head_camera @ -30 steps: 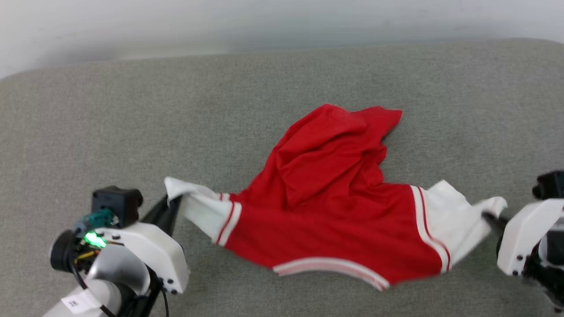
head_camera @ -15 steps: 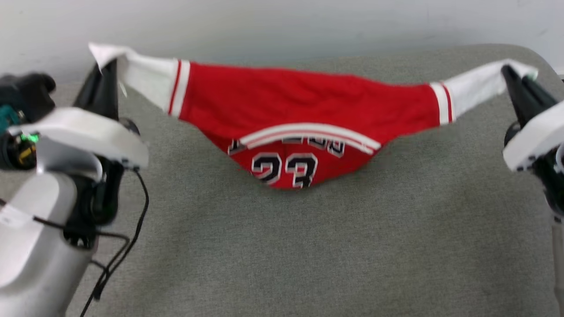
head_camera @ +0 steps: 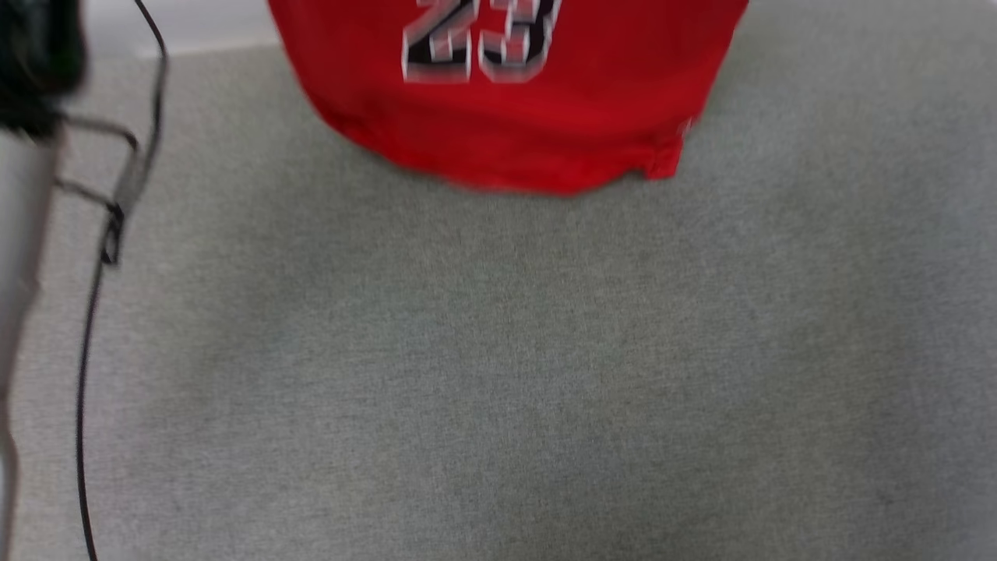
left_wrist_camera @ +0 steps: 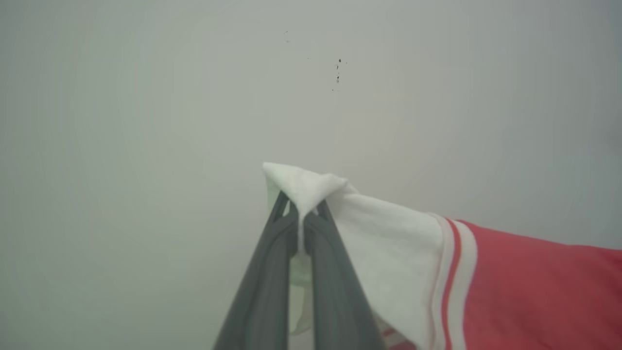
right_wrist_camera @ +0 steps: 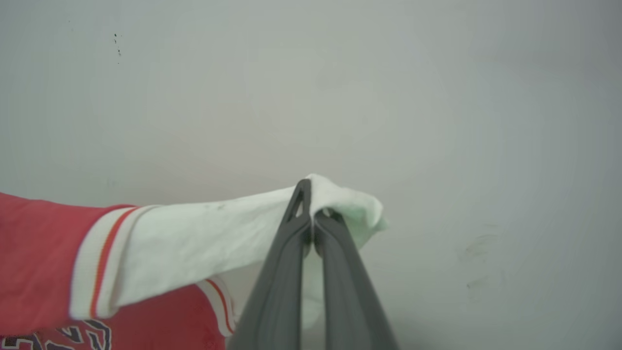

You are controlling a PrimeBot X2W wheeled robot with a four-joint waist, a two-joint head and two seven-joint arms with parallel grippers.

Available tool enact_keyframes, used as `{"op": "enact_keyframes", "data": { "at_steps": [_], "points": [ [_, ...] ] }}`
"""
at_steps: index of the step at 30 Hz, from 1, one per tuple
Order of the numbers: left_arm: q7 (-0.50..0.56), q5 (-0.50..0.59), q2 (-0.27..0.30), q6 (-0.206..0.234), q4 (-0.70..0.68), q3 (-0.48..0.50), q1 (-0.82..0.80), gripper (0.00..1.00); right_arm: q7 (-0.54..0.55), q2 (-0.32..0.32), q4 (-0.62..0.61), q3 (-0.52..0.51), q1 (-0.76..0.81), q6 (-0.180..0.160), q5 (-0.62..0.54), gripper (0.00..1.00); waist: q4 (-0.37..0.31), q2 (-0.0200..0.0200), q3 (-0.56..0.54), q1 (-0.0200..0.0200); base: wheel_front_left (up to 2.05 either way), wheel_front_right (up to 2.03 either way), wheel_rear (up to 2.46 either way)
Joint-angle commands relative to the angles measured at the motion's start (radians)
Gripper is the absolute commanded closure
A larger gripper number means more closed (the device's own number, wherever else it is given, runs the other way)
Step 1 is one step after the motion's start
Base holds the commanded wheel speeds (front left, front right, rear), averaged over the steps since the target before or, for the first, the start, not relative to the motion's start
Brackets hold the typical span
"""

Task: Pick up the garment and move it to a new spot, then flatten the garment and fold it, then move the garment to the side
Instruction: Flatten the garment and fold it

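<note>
The left gripper [left_wrist_camera: 302,216] has its two dark fingers pressed together on the tip of a white sleeve [left_wrist_camera: 388,253] of the garment [left_wrist_camera: 544,291]. The cloth bunches over the fingertips and runs off to their right, past the red-and-white stripe trim into the red body. In the head view that red body hangs in front of the grey padded surface [head_camera: 498,374], with a blurred black number [head_camera: 475,43] near the top edge. The right gripper [right_wrist_camera: 313,216] is likewise clamped tight, pinching the other white sleeve [right_wrist_camera: 209,248], which stretches to the left of its fingers toward the red cloth.
</note>
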Motion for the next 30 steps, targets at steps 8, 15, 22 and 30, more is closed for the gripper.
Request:
{"op": "enact_keyframes", "data": {
  "at_steps": [8, 15, 22, 30],
  "points": [
    [-0.043, 0.041, 0.016, -0.069, 0.140, 0.020, -0.308, 1.00, -0.087, -0.003, 0.135, 0.025, -0.334, 0.000, -0.028, 1.00, -0.016, 0.0000, 0.174, -0.0001, 0.00, 0.00, 0.00],
    [-0.046, 0.069, 0.021, -0.117, 0.212, 0.001, -0.463, 1.00, -0.123, 0.000, 0.228, 0.056, -0.515, 0.000, -0.033, 1.00, -0.019, 0.0000, 0.288, -0.0001, 0.00, 0.00, 0.00],
    [-0.061, 0.059, 0.006, -0.155, 0.301, -0.007, -0.501, 1.00, -0.155, 0.010, 0.333, 0.090, -0.580, 0.000, -0.021, 1.00, -0.012, 0.0000, 0.360, -0.0001, 0.00, 0.00, 0.00],
    [-0.106, 0.015, -0.034, -0.216, 0.462, -0.002, -0.432, 1.00, -0.219, 0.020, 0.505, 0.160, -0.544, 0.000, 0.025, 1.00, 0.001, 0.0000, 0.374, -0.0001, 0.00, 0.00, 0.00]
  ]
}}
